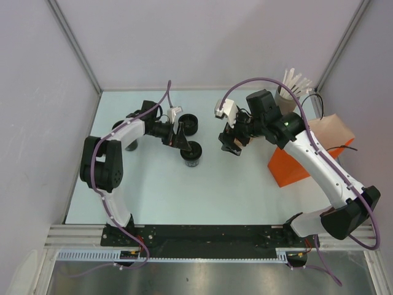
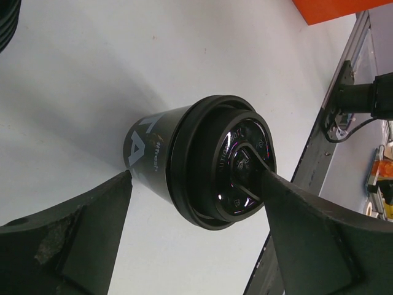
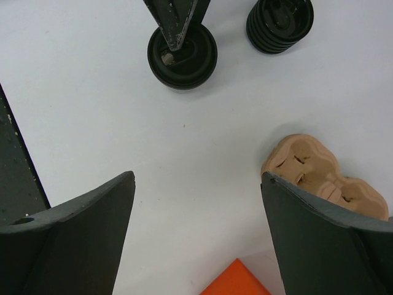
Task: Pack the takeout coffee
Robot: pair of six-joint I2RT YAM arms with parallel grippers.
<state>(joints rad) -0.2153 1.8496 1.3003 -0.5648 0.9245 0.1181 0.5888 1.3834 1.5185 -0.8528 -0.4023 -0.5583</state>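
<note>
Right now the cup (image 2: 156, 153) stands upright on the table (image 1: 153, 196), lid (image 2: 236, 166) on, left of centre and well apart from the orange bag (image 1: 295, 166). Left gripper (image 2: 187, 169) is spread wide, not gripping: one finger (image 2: 295, 203) rests its tip on top of the lid, and the other finger (image 2: 92, 221) sits off to the cup's side, apart from it. A stack of black lids (image 1: 189, 125) is just behind the cup. Right gripper (image 3: 198, 178) is spread wide too, with only bare table between the fingers. A tan pulp carrier (image 3: 325, 175) lies by its right finger. The bag's corner shows at the bottom edge of the right wrist view.
</note>
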